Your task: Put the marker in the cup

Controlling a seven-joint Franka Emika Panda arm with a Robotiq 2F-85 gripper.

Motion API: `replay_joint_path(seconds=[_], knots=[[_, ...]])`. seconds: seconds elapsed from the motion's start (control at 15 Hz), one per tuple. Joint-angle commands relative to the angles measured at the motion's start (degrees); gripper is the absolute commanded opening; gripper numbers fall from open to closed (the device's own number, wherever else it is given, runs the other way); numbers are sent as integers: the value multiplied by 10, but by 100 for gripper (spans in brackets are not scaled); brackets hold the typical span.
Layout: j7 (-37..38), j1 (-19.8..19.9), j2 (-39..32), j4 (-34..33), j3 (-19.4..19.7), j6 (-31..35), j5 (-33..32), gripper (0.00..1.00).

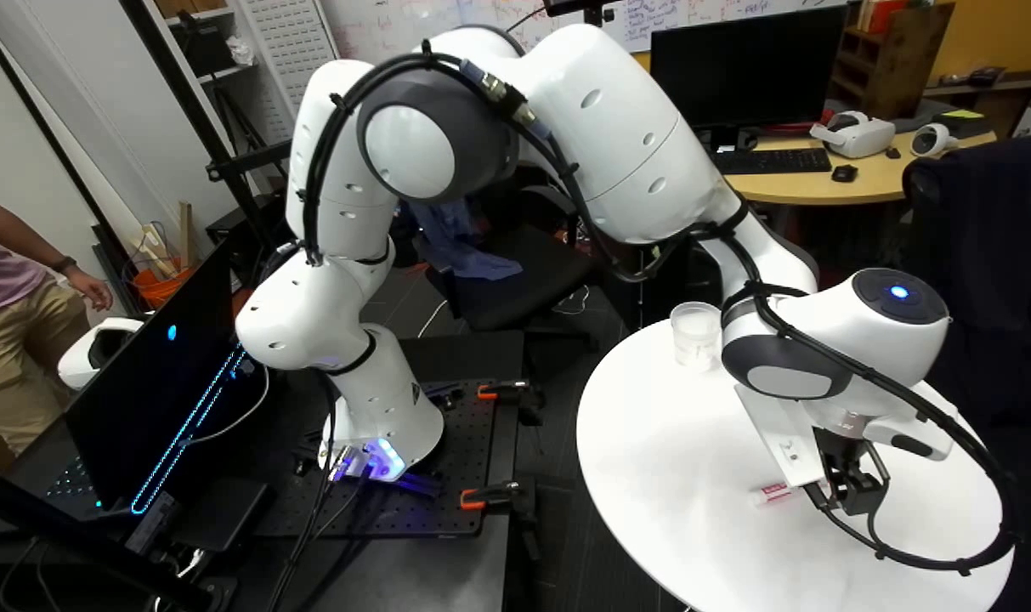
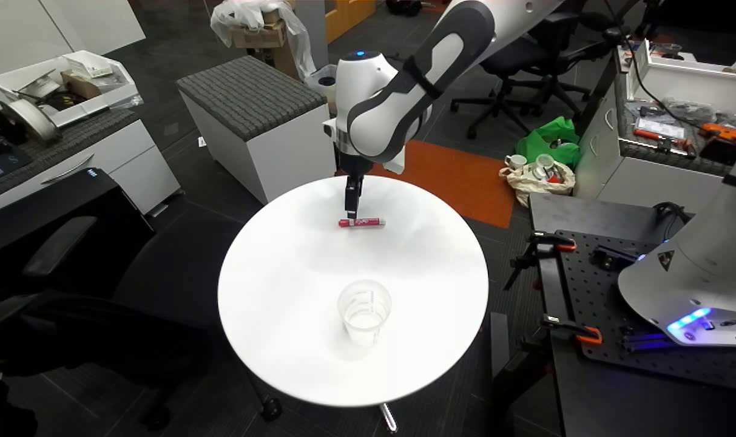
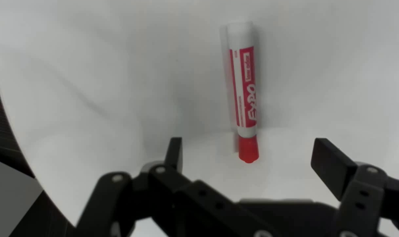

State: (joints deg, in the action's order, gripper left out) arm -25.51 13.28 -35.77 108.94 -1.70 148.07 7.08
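Observation:
The marker (image 2: 368,223), red and white with a red cap, lies flat on the round white table (image 2: 283,285). It also shows in the wrist view (image 3: 245,89), cap end toward my gripper, and in an exterior view (image 1: 772,494), partly hidden by the gripper. My gripper (image 3: 247,149) is open, pointing down. In the wrist view the cap lies between its fingers without contact. The gripper also shows in both exterior views (image 1: 859,501) (image 2: 352,212), close above the marker. The clear cup (image 2: 364,312) stands upright and apart from the marker; it also shows here (image 1: 696,337). It is out of the wrist view.
The round table's edge (image 3: 8,121) curves along the left of the wrist view. A black cable (image 1: 982,557) loops from the arm down near the tabletop. A dark bench (image 2: 586,388) carries the robot base, with clamps (image 2: 568,331) on its edge. A black chair (image 2: 161,273) stands beside the table.

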Motion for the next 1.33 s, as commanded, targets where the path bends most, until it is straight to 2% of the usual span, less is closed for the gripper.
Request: replay_joint_path(seconds=[0.0,0.33,0.4,0.6,0.8,1.0,1.07,1.27], knots=[[-5,14,-25,-30,-17,-19,-6,100],[10,11,-31,-20,-15,-12,-8,98],[9,12,-30,-17,-15,-10,-7,86],[11,13,-27,-12,-15,-6,-6,63],[12,12,-30,-17,-14,-12,-8,54],[13,11,-34,-22,-14,-18,-9,60],[13,11,-36,-24,-14,-20,-10,65],[13,9,-42,-29,-14,-26,-11,62]])
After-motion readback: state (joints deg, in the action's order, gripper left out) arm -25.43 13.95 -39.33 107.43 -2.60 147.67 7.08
